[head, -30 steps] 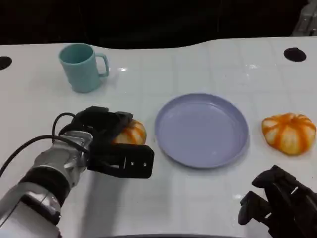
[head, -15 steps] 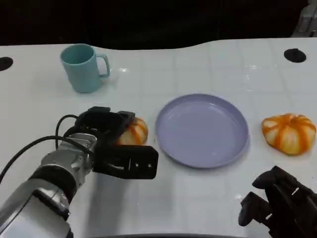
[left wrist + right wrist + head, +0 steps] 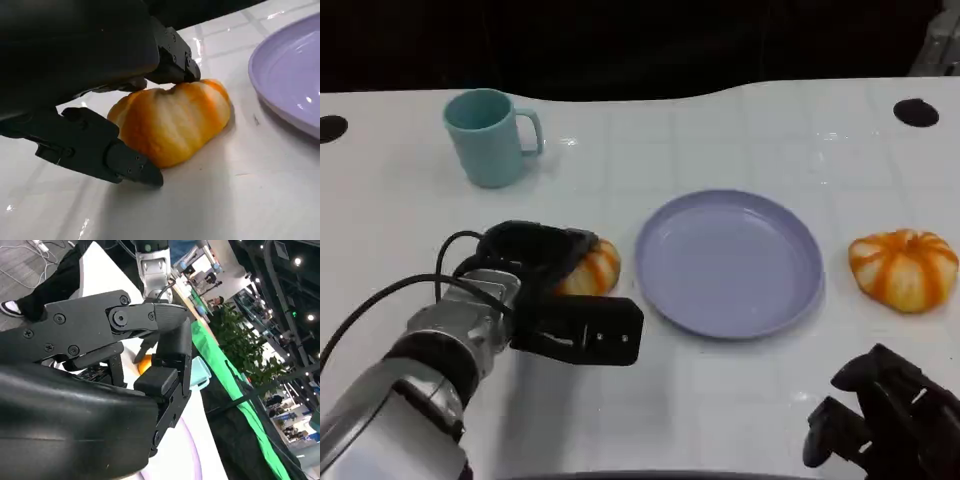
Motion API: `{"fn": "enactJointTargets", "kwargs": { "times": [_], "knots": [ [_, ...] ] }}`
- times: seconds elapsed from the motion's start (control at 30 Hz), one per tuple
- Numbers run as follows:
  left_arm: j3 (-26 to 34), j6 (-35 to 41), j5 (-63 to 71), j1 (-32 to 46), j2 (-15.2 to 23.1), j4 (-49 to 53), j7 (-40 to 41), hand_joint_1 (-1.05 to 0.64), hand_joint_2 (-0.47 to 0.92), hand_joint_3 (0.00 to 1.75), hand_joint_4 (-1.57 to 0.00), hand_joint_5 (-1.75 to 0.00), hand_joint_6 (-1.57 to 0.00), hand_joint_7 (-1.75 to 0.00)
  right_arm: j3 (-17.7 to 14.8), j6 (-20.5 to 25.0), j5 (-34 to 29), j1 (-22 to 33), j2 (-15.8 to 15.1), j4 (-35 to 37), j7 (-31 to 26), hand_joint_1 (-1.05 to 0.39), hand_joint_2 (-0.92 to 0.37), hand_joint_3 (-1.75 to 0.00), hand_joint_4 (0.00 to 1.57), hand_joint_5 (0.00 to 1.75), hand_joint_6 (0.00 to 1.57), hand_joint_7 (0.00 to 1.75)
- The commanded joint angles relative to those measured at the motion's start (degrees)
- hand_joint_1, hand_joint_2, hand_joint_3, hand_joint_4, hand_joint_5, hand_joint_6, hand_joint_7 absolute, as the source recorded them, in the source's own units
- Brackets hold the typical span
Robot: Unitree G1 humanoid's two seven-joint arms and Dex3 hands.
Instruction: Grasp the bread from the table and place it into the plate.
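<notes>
White tiled tabletop (image 3: 720, 420) fills the scene under a dark background, and on it the left hand (image 3: 555, 290) has crept a little further around the orange-glazed, ridged bread roll (image 3: 588, 268) than it was a second ago; its lower finger now reaches closer to the round lavender plastic plate (image 3: 728, 262). In the left wrist view the fingers (image 3: 125, 162) bracket the roll (image 3: 172, 120), one touching its top and one lying on the table just beside its base, but the roll rests on the tabletop and the grip looks not fully closed, so I judge the grasp to be under way rather than secured. That puts the task early: the roll has yet to be lifted and carried to the plate, which lies just beside it on the robot's right and holds nothing.

Further out, the right hand (image 3: 885, 425) hangs low at the table's near edge with its fingers curled in on nothing. A second orange-striped, pumpkin-shaped bun (image 3: 903, 268) sits beyond the plate's far side, well apart from the left hand. A teal ceramic mug (image 3: 486, 135) stands upright behind the left hand, off the line between roll and plate. Nothing lies between roll and plate; the plate's raised rim is the one thing to clear
</notes>
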Motion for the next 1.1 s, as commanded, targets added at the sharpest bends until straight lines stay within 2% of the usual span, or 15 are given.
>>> {"fn": "enactJointTargets", "kwargs": {
  "times": [0.03,0.07,0.2,0.23,0.27,0.3,0.5,0.6,0.63,0.7,0.8,0.9,0.97,1.0,1.1],
  "knots": [
    [0.94,-2.84,-1.52,2.99,-0.19,1.13,3.3,-0.16,0.92,0.09,-0.82,-0.23,-0.73,-0.08,-0.16,-0.47,0.74,0.93,-0.77,-1.31,0.66,-0.56,-0.92,-0.26,0.62,1.59,0.65,1.1],
    [1.09,-2.95,-1.7,3.18,-0.2,1.23,4.03,-0.18,0.92,0.13,-0.9,-0.27,-0.78,-0.09,-0.18,-0.54,0.77,1.07,-0.8,-1.39,0.81,-0.56,-0.92,-0.26,0.61,1.59,0.65,1.1],
    [0.03,-2.4,-0.24,3.68,-0.09,1.64,7.74,-0.22,0.92,0.22,-0.83,-1.07,-1.12,-0.08,-0.27,-0.5,0.73,1.61,-0.9,-1.85,0.82,-0.56,-0.92,-0.27,0.61,1.59,0.65,1.1],
    [-0.52,-2.3,0.38,3.85,0.01,1.74,9.1,-0.22,0.92,0.24,-0.77,-1.38,-1.12,-0.32,-0.28,-0.44,0.69,1.73,-0.93,-1.99,0.75,-0.56,-0.92,-0.26,0.61,1.59,0.64,1.1],
    [-0.62,-2.27,0.45,4.07,0.05,1.82,10.06,-0.22,0.92,0.26,-0.74,-1.56,-0.97,-0.74,-0.28,-0.46,0.68,1.82,-0.94,-2.1,0.75,-0.56,-0.92,-0.26,0.61,1.59,0.64,1.1],
    [-0.52,-2.31,0.25,4.27,0.06,1.9,10.65,-0.24,0.92,0.27,-0.73,-1.64,-0.86,-0.9,-0.29,-0.41,0.77,1.89,-0.93,-2.19,0.77,-0.56,-0.92,-0.26,0.61,1.59,0.64,1.1],
    [-0.57,-1.91,-0.2,4.46,0.08,2.0,12.91,-0.28,0.92,0.25,-0.78,-1.57,-0.95,-0.49,-0.36,-0.19,1.19,1.94,-0.97,-2.12,0.78,-0.56,-0.92,-0.26,0.6,1.59,0.65,1.1],
    [-0.2,-2.12,-0.56,4.23,0.19,1.92,14.58,-0.25,0.92,0.32,-0.77,-1.71,-0.99,-0.5,-0.35,-0.32,1.14,1.87,-1.06,-2.07,0.86,-0.56,-0.92,-0.26,0.6,1.59,0.65,1.09],
    [0.02,-2.05,-0.74,4.12,0.17,1.89,15.32,-0.24,0.92,0.29,-0.79,-1.73,-0.95,-0.65,-0.36,-0.46,1.04,1.85,-1.07,-2.03,0.9,-0.56,-0.92,-0.26,0.6,1.59,0.65,1.09],
    [0.47,-1.72,-1.15,3.68,0.16,1.82,15.88,-0.21,0.92,0.25,-0.83,-1.74,-0.76,-1.18,-0.37,-0.68,1.0,1.84,-1.08,-1.94,1.11,-0.56,-0.92,-0.26,0.6,1.58,0.65,1.08],
    [0.19,-1.26,-0.72,2.92,0.49,1.65,17.6,-0.2,0.92,0.21,-0.81,-1.75,-0.69,-1.33,-0.34,-0.82,0.88,1.99,-1.09,-2.11,1.18,-0.56,-0.92,-0.27,0.6,1.59,0.65,1.08],
    [0.7,-1.29,-1.03,2.16,0.82,1.36,19.52,-0.22,0.92,0.06,-0.81,-1.75,-0.86,-0.73,-0.36,-0.67,1.04,2.17,-1.11,-2.27,1.13,-0.56,-0.92,-0.27,0.6,1.59,0.65,1.08],
    [1.02,-1.26,-1.19,1.88,0.82,1.23,20.73,-0.23,0.92,0.03,-0.81,-1.75,-0.94,-0.53,-0.4,-0.5,1.23,2.22,-1.13,-2.33,1.12,-0.56,-0.92,-0.27,0.6,1.59,0.65,1.08],
    [1.15,-1.26,-1.21,1.76,0.8,1.16,21.48,-0.2,0.92,0.06,-0.85,-1.75,-0.83,-0.96,-0.42,-0.41,1.32,2.24,-1.13,-2.37,1.1,-0.56,-0.92,-0.27,0.6,1.59,0.65,1.08],
    [2.62,-1.23,-2.19,1.05,0.55,0.88,23.11,-0.16,0.91,0.17,-0.87,-1.75,-0.65,-1.64,-0.4,-0.32,1.3,2.21,-1.19,-2.38,1.04,-0.56,-0.92,-0.27,0.6,1.59,0.65,1.07]
  ]
}}
